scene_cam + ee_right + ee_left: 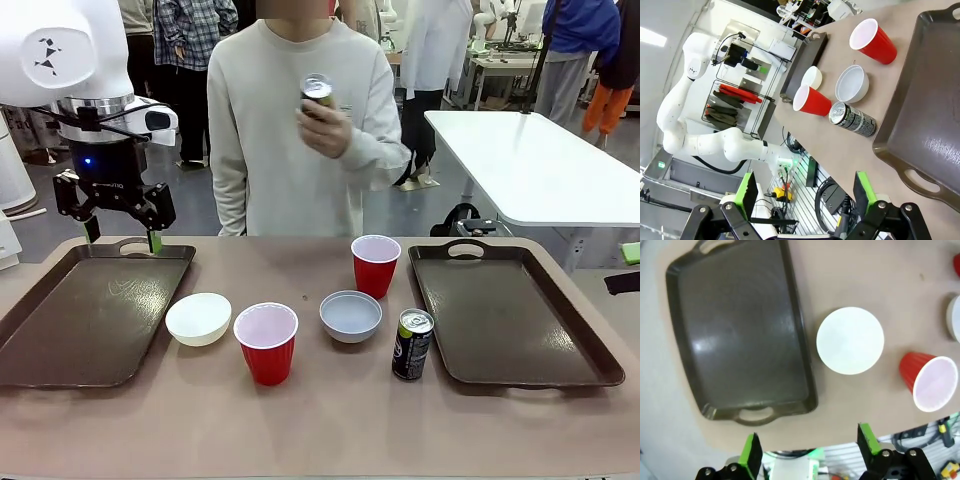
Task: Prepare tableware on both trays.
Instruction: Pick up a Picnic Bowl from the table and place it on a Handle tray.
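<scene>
Two dark brown trays lie bare: the left tray (90, 310) (740, 330) and the right tray (510, 310) (935, 100). Between them stand a cream-white bowl (198, 318) (850, 340), a grey-white bowl (351, 315) (852, 82), a near red cup (266, 342) (930, 382), a far red cup (375, 264) (872, 40) and a dark can (412, 343) (852, 119). The person's hand holds a second can (318, 92) at chest height. My left gripper (125, 235) (810, 445) hangs open above the left tray's far handle. My right gripper (805, 192) is open, off the table's right end.
A person stands at the far side of the brown table (320, 420). Behind to the right is a white table (540, 160), with more people farther back. A rack of clothes stands beyond the table's left end in the right wrist view.
</scene>
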`<state>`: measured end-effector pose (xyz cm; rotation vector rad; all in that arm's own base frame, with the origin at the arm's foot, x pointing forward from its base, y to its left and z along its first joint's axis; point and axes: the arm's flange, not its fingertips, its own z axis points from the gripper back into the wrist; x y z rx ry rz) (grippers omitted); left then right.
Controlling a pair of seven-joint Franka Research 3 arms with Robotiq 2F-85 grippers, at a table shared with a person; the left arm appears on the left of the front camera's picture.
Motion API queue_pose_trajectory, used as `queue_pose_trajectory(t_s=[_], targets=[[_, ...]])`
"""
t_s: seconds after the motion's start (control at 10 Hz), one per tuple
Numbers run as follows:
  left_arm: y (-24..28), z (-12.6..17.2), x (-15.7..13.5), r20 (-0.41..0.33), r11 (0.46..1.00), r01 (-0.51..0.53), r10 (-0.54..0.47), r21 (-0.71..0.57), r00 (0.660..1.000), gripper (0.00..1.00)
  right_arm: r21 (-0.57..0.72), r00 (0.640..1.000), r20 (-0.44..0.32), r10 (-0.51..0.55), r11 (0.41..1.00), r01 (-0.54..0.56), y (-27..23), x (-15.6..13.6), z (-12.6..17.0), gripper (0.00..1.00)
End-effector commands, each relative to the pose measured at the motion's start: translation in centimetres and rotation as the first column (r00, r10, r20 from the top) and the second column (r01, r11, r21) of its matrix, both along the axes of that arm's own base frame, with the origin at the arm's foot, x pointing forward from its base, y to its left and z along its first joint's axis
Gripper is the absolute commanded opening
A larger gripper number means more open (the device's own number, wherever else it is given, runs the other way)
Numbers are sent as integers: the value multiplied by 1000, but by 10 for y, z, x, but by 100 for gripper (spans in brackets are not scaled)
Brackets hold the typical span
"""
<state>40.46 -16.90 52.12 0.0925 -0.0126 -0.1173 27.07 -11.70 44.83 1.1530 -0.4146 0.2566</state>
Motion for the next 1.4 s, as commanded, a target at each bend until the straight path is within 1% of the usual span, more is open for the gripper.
queue_pose_trajectory(t_s=[0.0, 0.1, 0.2, 0.3, 0.4, 0.5, 0.6, 0.8, 1.0, 1.2, 1.3], targets=[[-1, -40, 17, 15, 1000, -3, 3, -21, 1000, 100, -1, 1000, -2, 18, 1000, -18, 0, -1, -3, 100], [1, -63, 25, 4, 998, -7, 7, -64, 1000, 100, -1, 1000, -2, 18, 1000, -18, 0, -1, -3, 100], [5, -80, 27, -7, 992, 10, -11, -127, 1000, 100, -1, 1000, -2, 18, 1000, -18, 0, -1, -3, 100], [7, -100, 31, -17, 987, 24, -28, -160, 999, 100, -1, 1000, -2, 18, 1000, -18, 0, -1, -3, 100], [6, -124, 36, -52, 983, 14, -24, -183, 998, 100, -1, 1000, -2, 18, 1000, -18, 0, -1, -3, 100], [6, -137, 39, -41, 973, 19, -29, -231, 999, 100, -1, 1000, -2, 18, 1000, -18, 0, -1, -3, 100], [4, -143, 40, -34, 970, 24, -33, -241, 999, 100, -1, 1000, -2, 18, 1000, -18, 0, -1, -3, 100], [-1, -154, 44, -39, 979, 7, -15, -203, 999, 100, -1, 1000, -2, 18, 1000, -18, 0, -1, -3, 100], [-5, -172, 49, -71, 977, -8, -7, -211, 997, 100, -1, 1000, -2, 18, 1000, -18, 0, -1, -3, 100], [-10, -175, 48, -55, 971, 3, -17, -240, 998, 100, -1, 1000, -2, 18, 1000, -18, 0, -1, -3, 100], [-12, -174, 48, -48, 971, 9, -21, -240, 999, 84, -1, 1000, -2, 18, 1000, -18, 0, -1, -3, 100]])
